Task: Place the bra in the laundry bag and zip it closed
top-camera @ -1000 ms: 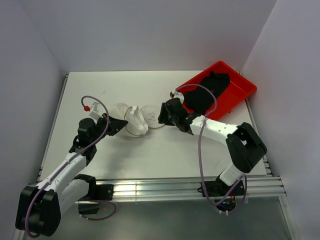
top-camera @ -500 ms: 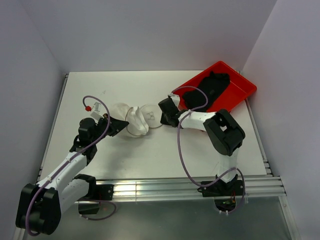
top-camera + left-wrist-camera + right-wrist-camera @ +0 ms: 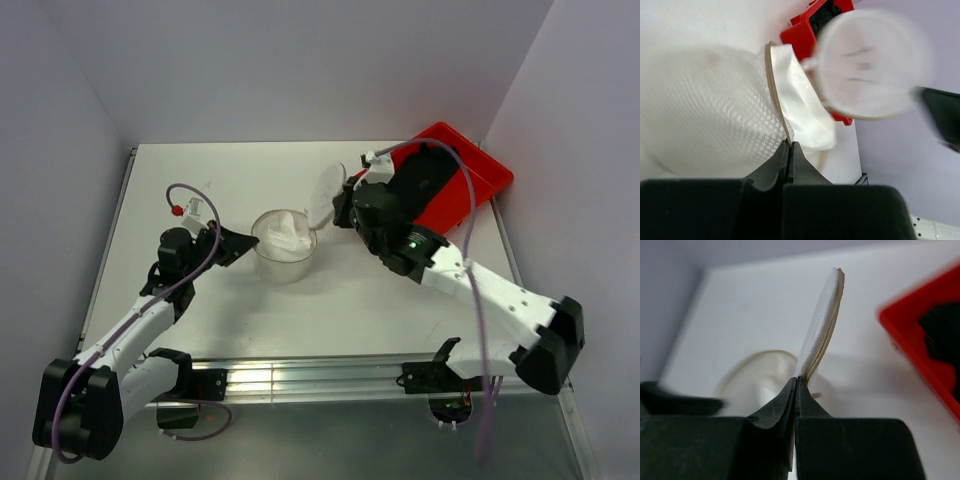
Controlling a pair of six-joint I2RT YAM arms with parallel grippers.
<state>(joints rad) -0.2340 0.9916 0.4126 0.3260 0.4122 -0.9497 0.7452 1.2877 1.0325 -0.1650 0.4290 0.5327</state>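
The laundry bag (image 3: 285, 250) stands open at the table's middle, a white mesh drum (image 3: 705, 110) with a fold of white fabric (image 3: 802, 107) inside. My left gripper (image 3: 250, 243) is shut on its near-left rim (image 3: 789, 145). The round lid (image 3: 325, 193) is lifted on edge at the bag's right, and my right gripper (image 3: 342, 208) is shut on its raised free edge (image 3: 796, 380); the lid (image 3: 824, 320) slopes down from the tips to the bag's rim. The bra (image 3: 420, 182), black, lies in the red tray (image 3: 480, 190), apart from both grippers.
The red tray (image 3: 917, 347) sits at the back right corner against the wall, with the bra (image 3: 942, 332) in it. White walls close the table on the left, back and right. The right arm stretches from the near right toward the bag.
The right gripper has shut on the lid and raised it from flat to upright. The bag's mouth has opened round. The left gripper has kept its hold on the rim.
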